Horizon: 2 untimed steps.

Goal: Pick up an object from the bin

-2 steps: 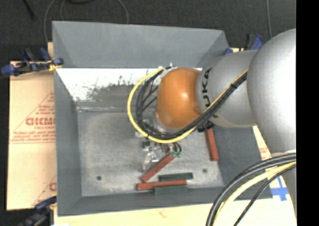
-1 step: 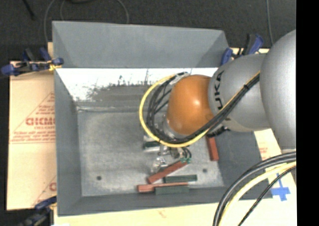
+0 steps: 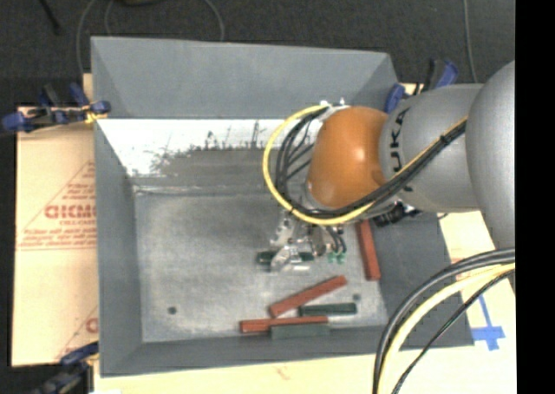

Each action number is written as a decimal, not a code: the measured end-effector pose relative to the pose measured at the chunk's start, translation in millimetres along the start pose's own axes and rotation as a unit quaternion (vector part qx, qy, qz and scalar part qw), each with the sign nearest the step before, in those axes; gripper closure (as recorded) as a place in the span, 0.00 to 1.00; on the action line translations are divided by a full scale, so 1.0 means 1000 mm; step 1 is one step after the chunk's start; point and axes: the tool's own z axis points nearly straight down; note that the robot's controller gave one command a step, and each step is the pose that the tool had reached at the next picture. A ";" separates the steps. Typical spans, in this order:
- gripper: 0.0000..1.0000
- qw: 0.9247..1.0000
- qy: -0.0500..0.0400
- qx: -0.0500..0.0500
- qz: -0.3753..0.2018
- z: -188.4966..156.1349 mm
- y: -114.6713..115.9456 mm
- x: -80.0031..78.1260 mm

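The bin (image 3: 117,236) is dull grey metal, its floor scuffed and matt. Above the bin, my orange cover (image 3: 345,162) looks like smooth, glossy plastic. On the bin's floor the red-brown sticks (image 3: 308,294) look matt, and my gripper (image 3: 290,253) glints like bare metal.

Bars (image 3: 308,292) lie in the bin's (image 3: 117,253) front right, below the arm.

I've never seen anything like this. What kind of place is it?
Probably a robot lab or test workshop. A big robot arm reaches into a grey metal bin holding a few red-brown sticks.
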 end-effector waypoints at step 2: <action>1.00 1.000 -0.012 0.004 0.029 -0.163 0.015 -0.008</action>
